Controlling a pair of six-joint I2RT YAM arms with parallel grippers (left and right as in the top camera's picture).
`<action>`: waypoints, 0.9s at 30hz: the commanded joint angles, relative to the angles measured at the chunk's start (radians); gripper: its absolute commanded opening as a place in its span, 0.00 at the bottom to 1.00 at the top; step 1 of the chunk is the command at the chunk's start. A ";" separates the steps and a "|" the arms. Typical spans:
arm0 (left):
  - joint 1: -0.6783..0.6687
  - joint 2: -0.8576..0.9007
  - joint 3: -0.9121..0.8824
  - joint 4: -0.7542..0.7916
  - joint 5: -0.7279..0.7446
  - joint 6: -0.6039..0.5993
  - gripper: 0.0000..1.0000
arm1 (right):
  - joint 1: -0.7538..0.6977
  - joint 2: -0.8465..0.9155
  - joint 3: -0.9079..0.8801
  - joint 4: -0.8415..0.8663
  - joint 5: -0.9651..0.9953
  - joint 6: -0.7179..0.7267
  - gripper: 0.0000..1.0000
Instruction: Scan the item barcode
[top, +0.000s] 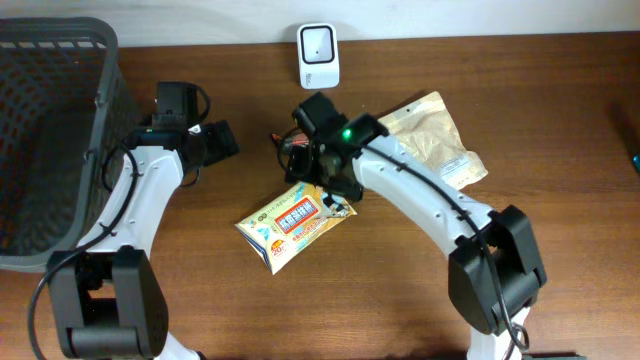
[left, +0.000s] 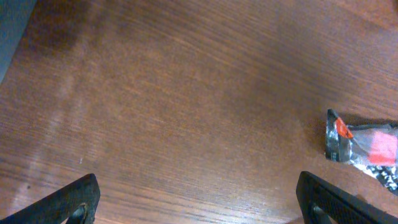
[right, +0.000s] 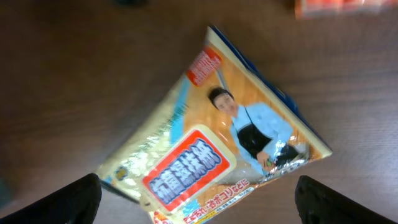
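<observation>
While the right claw (right: 199, 198) hangs spread wide just above it, the snack packet (top: 296, 225) lies flat on the bench (top: 400, 300) at frame centre, long axis lower left to upper right; left claw (left: 199, 202) also spread wide, empty

You won't get a clean read off anything here. The snack bag (right: 217, 143), centre of the right wrist view, has big pale Japanese characters on a red panel low on its face. There's a small red tag with white print near its top corner, and a line of red Japanese print along its bottom edge at lower middle of frame. All of it is too blurred to make out.

In the overhead view, the brown pouch (top: 430, 130) at upper right carries a pale label; the print is too small to read.

The packet (left: 364, 146) at the right edge of the left wrist view has red, black and white print, illegible.
</observation>
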 joint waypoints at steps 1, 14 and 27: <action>0.001 -0.021 0.011 -0.039 -0.029 -0.017 0.99 | 0.030 0.002 -0.098 0.092 0.027 0.147 0.99; 0.001 -0.021 0.011 -0.113 -0.030 -0.016 0.99 | 0.108 0.195 -0.109 0.111 -0.010 0.268 0.58; 0.001 -0.021 0.011 -0.113 -0.030 -0.016 0.99 | -0.223 0.190 0.240 -0.094 -0.011 -0.156 0.04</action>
